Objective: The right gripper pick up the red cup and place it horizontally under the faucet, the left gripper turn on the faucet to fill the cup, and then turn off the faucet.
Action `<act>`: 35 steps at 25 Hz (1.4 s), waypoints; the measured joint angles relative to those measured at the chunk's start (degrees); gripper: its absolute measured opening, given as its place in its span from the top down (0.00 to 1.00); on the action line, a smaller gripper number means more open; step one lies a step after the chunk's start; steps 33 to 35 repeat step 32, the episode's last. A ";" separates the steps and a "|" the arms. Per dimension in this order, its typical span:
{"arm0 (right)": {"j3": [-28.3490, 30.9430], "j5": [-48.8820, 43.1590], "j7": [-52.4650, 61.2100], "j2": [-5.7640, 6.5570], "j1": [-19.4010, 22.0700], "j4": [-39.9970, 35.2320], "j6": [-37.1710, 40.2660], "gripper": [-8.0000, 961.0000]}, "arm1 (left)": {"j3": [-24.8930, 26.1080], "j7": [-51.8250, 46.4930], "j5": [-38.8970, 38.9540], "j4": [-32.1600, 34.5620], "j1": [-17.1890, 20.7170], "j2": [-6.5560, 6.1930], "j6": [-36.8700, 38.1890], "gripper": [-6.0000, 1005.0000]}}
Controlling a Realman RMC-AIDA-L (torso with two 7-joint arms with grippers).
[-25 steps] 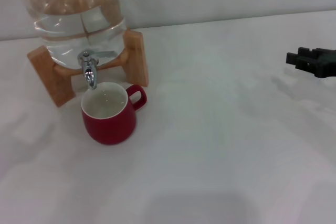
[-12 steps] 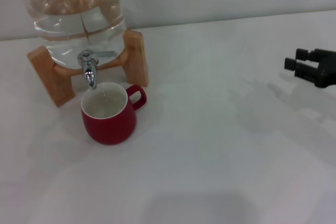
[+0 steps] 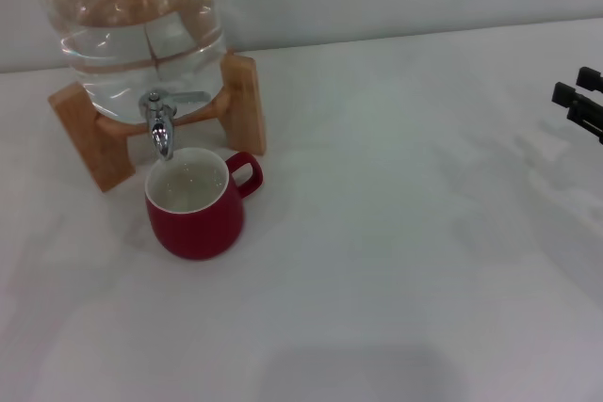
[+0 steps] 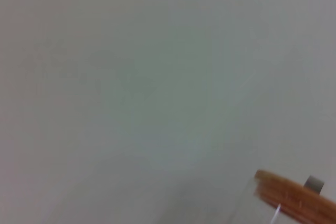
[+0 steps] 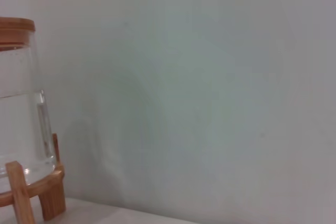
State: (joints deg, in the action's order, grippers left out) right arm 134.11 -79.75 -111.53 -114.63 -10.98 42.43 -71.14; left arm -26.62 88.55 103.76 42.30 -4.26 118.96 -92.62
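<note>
The red cup (image 3: 193, 206) stands upright on the white table, directly under the chrome faucet (image 3: 160, 131), with its handle turned to the right. Its white inside looks partly filled with water. No stream shows at the spout, and the flat lever (image 3: 190, 97) points to the right. At the far right edge of the head view my right gripper (image 3: 569, 84) hovers open and holds nothing, far from the cup. My left gripper shows in no view.
The clear water jar (image 3: 141, 35) rests on a wooden stand (image 3: 243, 105) at the back left, against the wall. The right wrist view shows the jar (image 5: 18, 103) and the stand (image 5: 47, 195). A wooden edge (image 4: 294, 198) shows in the left wrist view.
My right gripper has drawn back to the right, almost out of the head view. The cup and faucet have not moved.
</note>
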 joint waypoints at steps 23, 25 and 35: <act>-0.29 2.65 -6.63 0.83 -0.15 -3.85 -15.26 0.54 | 0.52 -4.61 -7.46 -3.75 -1.38 -0.73 8.79 0.13; -0.24 2.66 -6.62 0.83 -0.08 -3.95 -15.32 0.54 | 0.52 -4.57 -7.52 -3.82 -1.41 -0.74 8.92 0.13; -0.27 2.70 -6.59 0.73 0.10 -4.14 -15.83 0.54 | 0.52 -4.69 -7.53 -3.91 -1.43 -0.75 8.96 0.13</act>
